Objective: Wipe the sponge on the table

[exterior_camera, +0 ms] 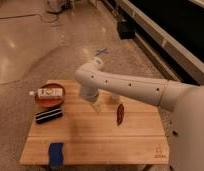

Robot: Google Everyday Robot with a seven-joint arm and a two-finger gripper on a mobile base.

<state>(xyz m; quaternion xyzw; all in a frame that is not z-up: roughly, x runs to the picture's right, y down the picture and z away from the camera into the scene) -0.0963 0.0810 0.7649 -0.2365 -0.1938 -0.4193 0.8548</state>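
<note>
View: one camera view is given, in which the scene is seen from above and from the near side.
Desk: a light wooden top of long planks is shown, standing on a speckled, shiny floor.
Logo: a small dark mark is printed at the near right corner of the desk.
Sponge: the bright-blue block is found in the near left part of the desk, right at the front edge; whether it overhangs that edge cannot be told. It is touched by nothing and lies well apart from the hand.
Arm: a white arm is stretched in from the right, over the far half of the desk, and is bent downward at its end.
Hand: it is held well above the middle of the desk, toward the far side, between the red dish and the dark-red item. Whether it is wide or narrow cannot be told, and nothing is seen held in it.
Red dish: a round dish is placed at the far left of the desk.
White packet: a pale oblong item is laid across the dish.
Black bar: a dark striped bar is laid just in front of the dish, slightly slanted.
Dark-red item: a small flat piece is seen right of the hand, near it but apart.
Blue mark: a small cross-like mark is seen on the floor beyond the desk.
</note>
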